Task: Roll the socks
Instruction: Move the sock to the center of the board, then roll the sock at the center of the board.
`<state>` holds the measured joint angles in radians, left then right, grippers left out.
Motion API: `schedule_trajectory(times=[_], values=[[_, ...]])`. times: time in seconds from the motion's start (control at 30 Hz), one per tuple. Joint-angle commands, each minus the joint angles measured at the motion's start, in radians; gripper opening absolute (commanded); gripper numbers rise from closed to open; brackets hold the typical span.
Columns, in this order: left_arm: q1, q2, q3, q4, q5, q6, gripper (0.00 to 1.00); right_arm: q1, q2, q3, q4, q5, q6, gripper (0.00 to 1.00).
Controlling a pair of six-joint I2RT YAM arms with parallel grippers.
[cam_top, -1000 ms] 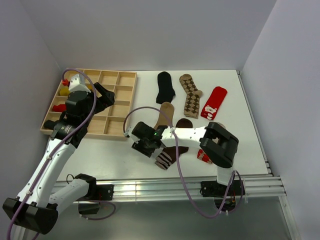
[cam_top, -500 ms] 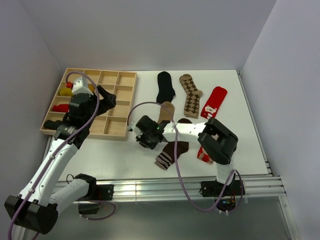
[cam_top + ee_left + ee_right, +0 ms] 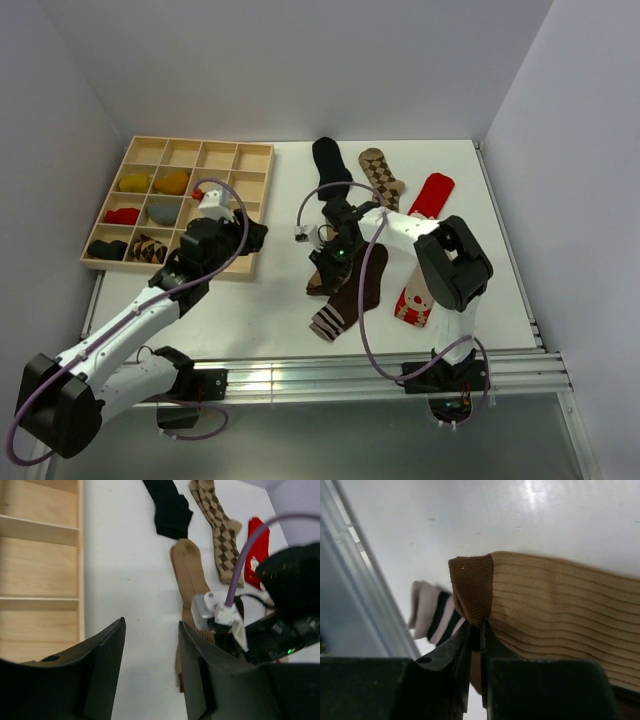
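My right gripper [image 3: 328, 268] is shut on the brown-cuffed end of the tan sock [image 3: 560, 605], pinching the fold [image 3: 472, 587] between its jaws [image 3: 479, 627]; from above the arm hides most of that sock [image 3: 316, 285]. Just below lies the dark brown sock [image 3: 350, 295] with its striped cuff [image 3: 328, 322] [image 3: 432, 612]. My left gripper [image 3: 250, 235] [image 3: 151, 635] hangs open over bare table to the tan sock's [image 3: 190, 575] left, holding nothing. Farther back lie the black sock [image 3: 330, 160], the argyle sock [image 3: 382, 172] and a red sock [image 3: 432, 192].
The wooden grid tray [image 3: 250, 160] at the back left holds several rolled socks [image 3: 135, 183]. A second red sock [image 3: 415, 300] lies by the right arm's elbow. The metal rail [image 3: 330, 372] runs along the near table edge.
My right gripper shut on the tan sock's end and carried it to the right and toward the back. My left arm swung off the tray to the right, jaws narrowing.
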<state>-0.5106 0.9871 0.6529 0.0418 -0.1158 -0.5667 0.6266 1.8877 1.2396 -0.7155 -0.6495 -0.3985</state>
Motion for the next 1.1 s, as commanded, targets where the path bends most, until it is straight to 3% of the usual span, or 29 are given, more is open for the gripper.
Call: schedule_trajectory(times=[0.0,0.33,0.7,1.07], values=[[-0.044,0.034,-0.058,0.238,0.100,0.103,0.52,-0.030,0.020,0.072,-0.166,-0.171,-0.097,0.06],[-0.229,0.321,-0.055,0.401,0.274,0.307,0.61,-0.172,0.226,0.172,-0.326,-0.259,-0.100,0.04],[-0.256,0.525,-0.009,0.520,0.462,0.315,0.72,-0.237,0.338,0.279,-0.456,-0.314,-0.134,0.04],[-0.281,0.660,0.024,0.584,0.507,0.300,0.70,-0.271,0.364,0.294,-0.486,-0.331,-0.143,0.04]])
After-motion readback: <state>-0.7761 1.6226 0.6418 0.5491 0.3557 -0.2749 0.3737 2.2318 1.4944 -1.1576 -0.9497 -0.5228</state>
